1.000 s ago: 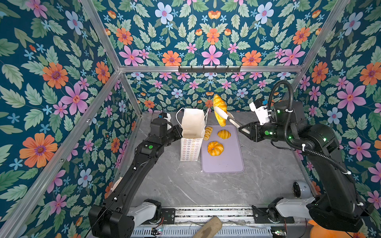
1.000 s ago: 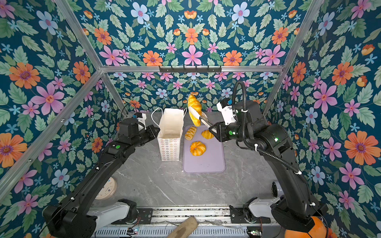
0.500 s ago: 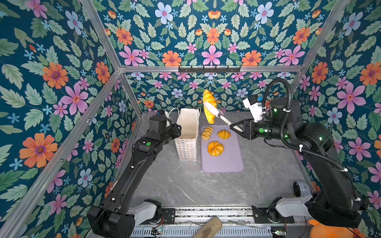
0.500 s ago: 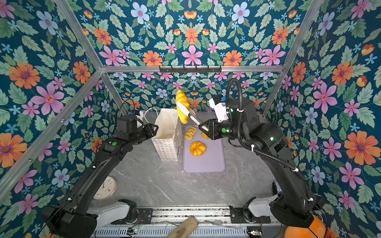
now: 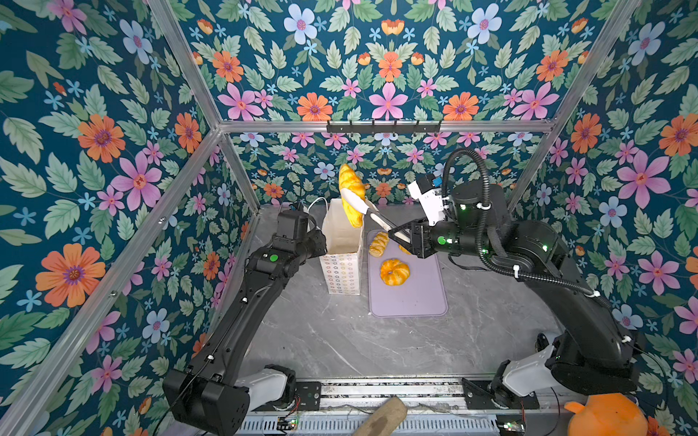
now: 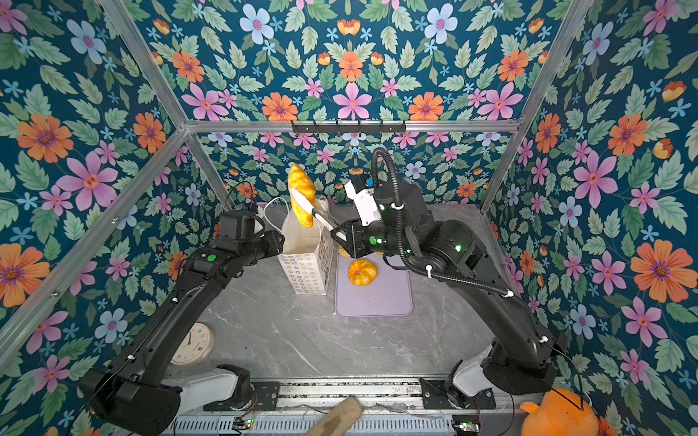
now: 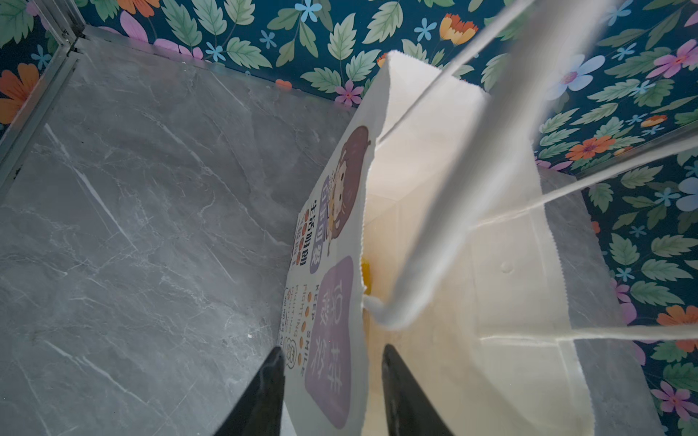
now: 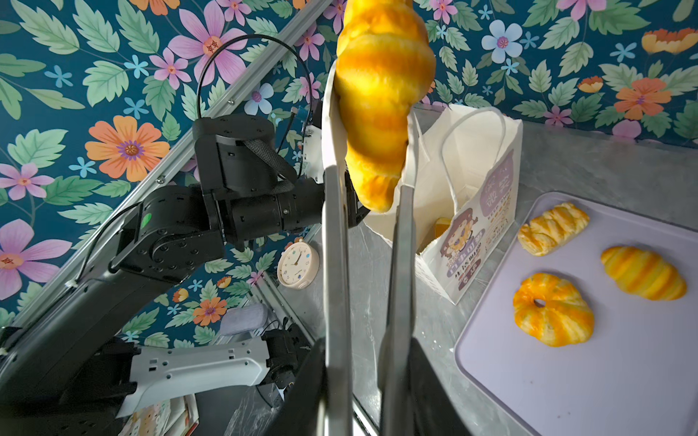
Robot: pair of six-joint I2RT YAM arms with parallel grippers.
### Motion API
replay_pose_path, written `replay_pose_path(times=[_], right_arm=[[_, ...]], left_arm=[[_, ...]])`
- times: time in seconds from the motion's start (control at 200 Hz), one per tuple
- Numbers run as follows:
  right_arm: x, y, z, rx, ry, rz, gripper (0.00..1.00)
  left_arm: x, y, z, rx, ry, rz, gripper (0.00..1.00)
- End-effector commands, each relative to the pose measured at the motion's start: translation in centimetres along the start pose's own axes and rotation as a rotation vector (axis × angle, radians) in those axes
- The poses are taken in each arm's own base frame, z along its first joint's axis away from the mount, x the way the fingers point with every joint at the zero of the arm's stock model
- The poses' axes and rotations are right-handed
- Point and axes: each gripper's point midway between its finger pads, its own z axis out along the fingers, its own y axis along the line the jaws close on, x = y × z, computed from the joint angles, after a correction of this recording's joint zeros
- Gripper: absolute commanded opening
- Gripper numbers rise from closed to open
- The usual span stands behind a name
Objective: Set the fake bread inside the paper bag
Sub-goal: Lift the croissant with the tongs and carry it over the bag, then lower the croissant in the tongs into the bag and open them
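One desk [image 5: 340, 347]: grey and marbled, it is carrying the paper bag and a lilac mat, which are standing just beside each other.
Right arm [image 5: 547, 271]: it is reaching in from the right, with its wrist raised above the mat's far end.
Left arm [image 5: 241, 309]: it is stretching toward the bag's left side.
Paper bag [image 5: 342, 271]: it is standing upright with its mouth open and its white cord handles up. A sliver of yellow pastry [image 7: 366, 277] is showing inside it.
Mat [image 5: 411, 298]: it is lying flat to the right of the bag and holding three pastries.
Tongs [image 5: 372, 219]: they are slanting up from the right pincer toward the bag and squeezing one croissant between their tips.
Right pincer [image 5: 402, 238]: it is clamping the tongs' handle end tightly.
Left pincer [image 7: 334, 385]: its jaws are standing apart and straddling the bag's wall, one finger outside and one inside, without pinching the paper.
Held croissant [image 8: 381, 75]: it is hanging lengthwise in the air over the bag's open mouth and is not yet inside.
Ring-shaped bun [image 8: 553, 309]: it is resting on the mat, nearest the camera in both top views.
Second croissant [image 8: 644, 273]: it is lying on the mat, near the bun.
Braided piece [image 8: 553, 228]: it is lying on the mat, close to the bag.
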Motion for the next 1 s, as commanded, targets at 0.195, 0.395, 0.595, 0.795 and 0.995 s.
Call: replay_pose_path(times=[0.195, 0.395, 0.595, 0.795, 0.995], right_arm=[[-2.2, 0.0, 3.2, 0.145, -0.104, -0.027, 0.29], [-1.4, -1.7, 5.9, 0.263, -0.079, 0.014, 0.29], [-0.3, -2.1, 7.4, 0.324, -0.032, 0.038, 0.29], [0.9, -1.9, 9.0, 0.357, 0.018, 0.036, 0.29], [2.0, -2.6, 10.0, 0.41, 0.06, 0.05, 0.29]], left_arm=[[-0.7, -0.1, 0.5, 0.013, -0.05, -0.021, 0.36], [-1.1, -0.7, 0.4, 0.046, -0.074, -0.048, 0.27], [-1.1, -0.7, 0.3, 0.053, -0.078, -0.064, 0.24], [-0.9, -0.9, 0.5, 0.067, -0.07, -0.074, 0.23], [-0.9, -1.0, 0.4, 0.07, -0.071, -0.08, 0.22]])
